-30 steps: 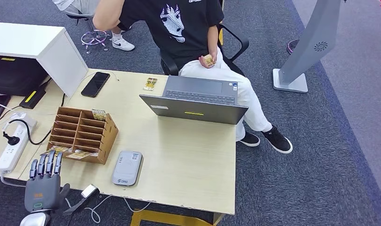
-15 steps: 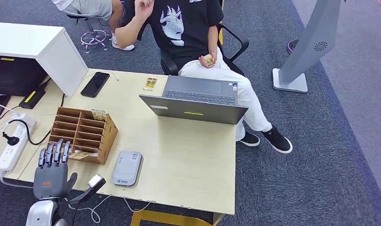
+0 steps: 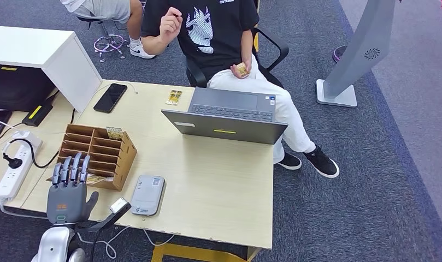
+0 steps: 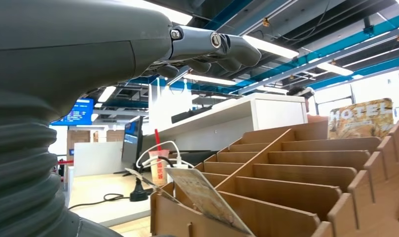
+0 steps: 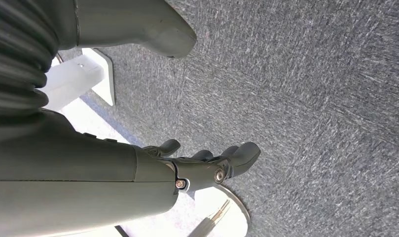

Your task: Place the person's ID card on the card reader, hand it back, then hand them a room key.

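The left robot hand (image 3: 70, 188) has climbed from the near edge of the light wooden bench (image 3: 218, 185) over the last second and now stands with its fingers (image 3: 72, 168) straight and spread over the near lip of the brown cardboard pigeonhole rack (image 3: 95, 154). It holds nothing. I cannot tell whether the fingertips touch the rack. In the left wrist view the fingers (image 4: 222, 47) hang above the open slots, where a printed hotel key card (image 4: 365, 118) stands upright at the far end and another card (image 4: 202, 197) leans out of a near slot. That advance suggests the hand is heading for a room key, so the task appears to be in its last stage.

The right robot hand (image 5: 207, 165) hangs over grey carpet with its fingers open and extended and nothing in them.

Just beside the left hand, toward the middle of the bench, lies the flat grey card reader (image 3: 148, 195), with no card on it. Farther off, a small yellowish card (image 3: 174, 97) lies on the bench beside the open grey laptop (image 3: 227, 115). Beyond the laptop a seated person in a black T-shirt holds a small yellowish item (image 3: 241, 69) in one hand at their lap; whether it is the ID card I cannot tell.
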